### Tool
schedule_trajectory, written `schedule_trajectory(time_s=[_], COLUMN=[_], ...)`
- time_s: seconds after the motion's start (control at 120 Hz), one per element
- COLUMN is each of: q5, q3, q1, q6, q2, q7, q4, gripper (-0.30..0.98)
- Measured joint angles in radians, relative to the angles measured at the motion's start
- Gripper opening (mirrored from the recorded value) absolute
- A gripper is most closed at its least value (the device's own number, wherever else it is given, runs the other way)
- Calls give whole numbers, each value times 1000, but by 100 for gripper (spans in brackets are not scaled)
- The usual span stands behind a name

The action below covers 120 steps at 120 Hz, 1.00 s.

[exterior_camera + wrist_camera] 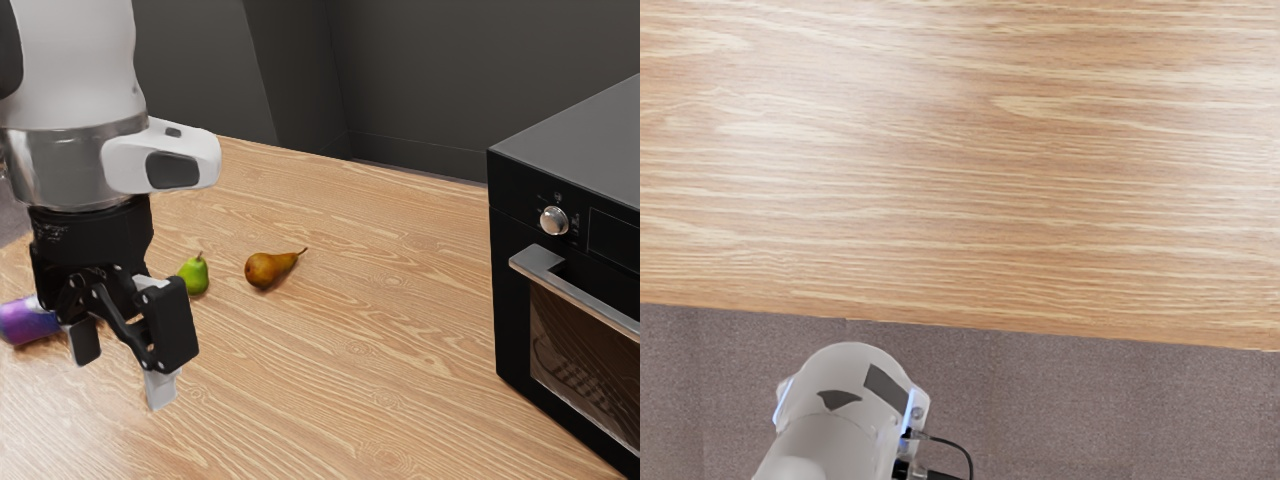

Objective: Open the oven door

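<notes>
My gripper (122, 372) hangs above the table at the exterior view's left, its two fingers spread wide with nothing between them. The black oven (510, 290) stands at the exterior view's right, well apart from the gripper. Its door (585, 365) is closed, with a dark window and a silver bar handle (590, 300) along the upper edge. Above the handle is a round silver knob (553, 220).
A green pear (195, 275) and a brown pear (268, 268) lie on the wooden table (350, 400) beyond the gripper. A purple can-like object (27, 320) lies behind it at the far left. In the wrist view, the arm's white base (845, 420) stands beyond the table edge.
</notes>
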Motion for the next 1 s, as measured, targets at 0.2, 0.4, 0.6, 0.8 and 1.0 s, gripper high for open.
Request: schedule_trajectory(time_s=[0.2,0.4,0.6,0.8,1.0], q5=[23,37,2,131,220], q3=[-30,15,28,-3,-74], q1=[-3,-193,-262,-240,-166], q6=[129,601,1029,1100,980], q2=[-53,-381,-160,-174,-177], q7=[-181,-357,-514,-405,-37], q4=[1,-561,-564,-554,-548], gripper=[69,69,69,68,68])
